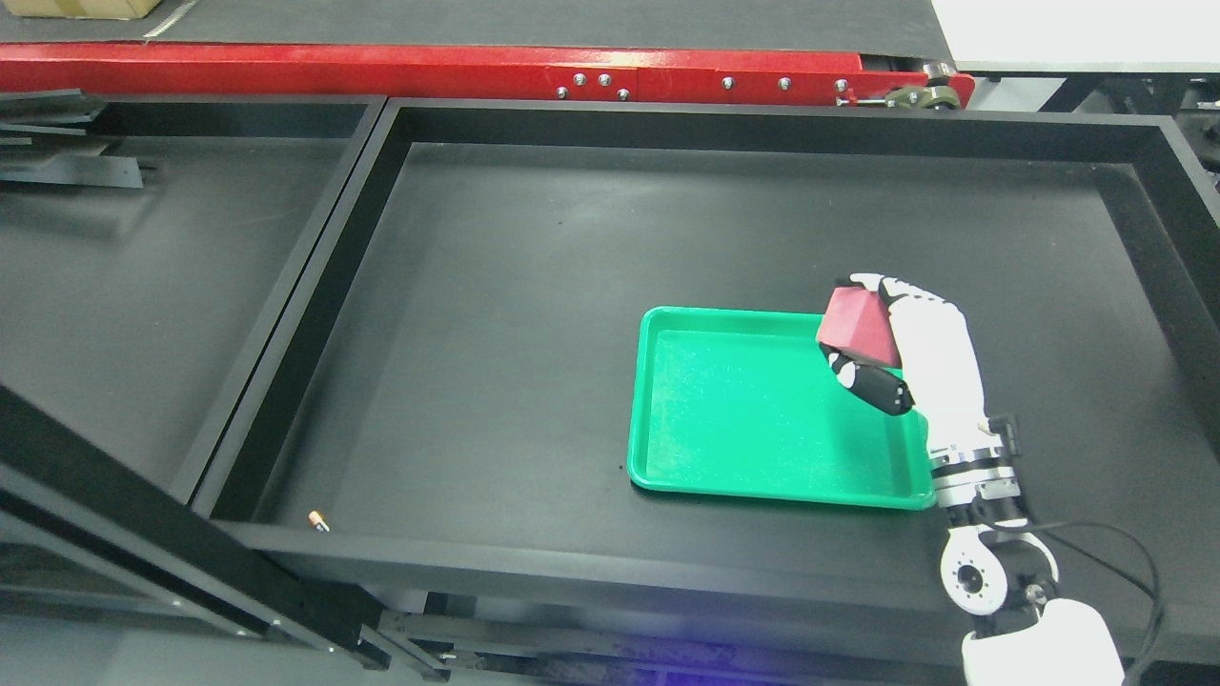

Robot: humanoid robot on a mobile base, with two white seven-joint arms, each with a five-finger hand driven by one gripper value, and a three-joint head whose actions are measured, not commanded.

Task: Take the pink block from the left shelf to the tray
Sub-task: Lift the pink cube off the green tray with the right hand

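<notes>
Green tray [667, 410] floor bare, open black bin floor [496, 314] left of it, raised bin walls [762, 119] all around

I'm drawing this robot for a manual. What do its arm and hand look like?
Only the right arm shows. The right hand has a white shell with black segments on the fingers and a black thumb. The wrist is a silver metal ring; below it sit a round white joint and a white forearm. A thin black cable loops beside the joint.

Tray [762, 410] is set inside the large bin [534, 286], right of centre. Block [858, 329] is held by the right hand [905, 362] above the tray's right edge. A second bin [143, 276] is located left.
</notes>
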